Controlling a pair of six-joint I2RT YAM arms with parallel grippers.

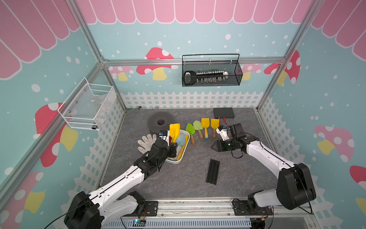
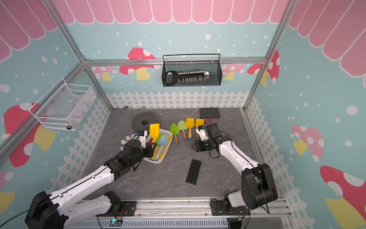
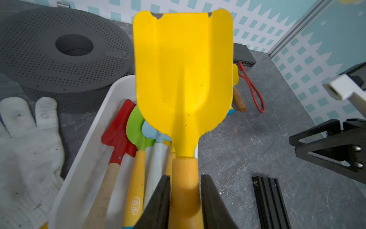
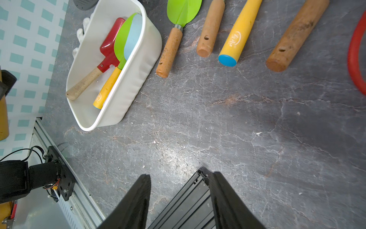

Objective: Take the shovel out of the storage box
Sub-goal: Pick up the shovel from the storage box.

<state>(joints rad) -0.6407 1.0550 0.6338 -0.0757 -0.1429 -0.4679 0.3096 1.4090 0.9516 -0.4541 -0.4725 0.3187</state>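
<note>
We see left claw (image 3: 185, 178) clamped on yellow shovel (image 1: 174, 129) handle, blade raised above storage box (image 1: 177, 161), left of centre in both top views. Red shovel (image 3: 118, 130), green shovel (image 3: 136, 128) lie inside. We note right claw (image 4: 180, 174) apart, empty, above worktop (image 4: 257, 128), right of centre.

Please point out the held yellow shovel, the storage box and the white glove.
yellow shovel (image 3: 183, 69): left wrist view, middle of the blade.
storage box (image 4: 134, 79): right wrist view, outer side wall.
white glove (image 1: 145, 142): in a top view, palm.
</note>
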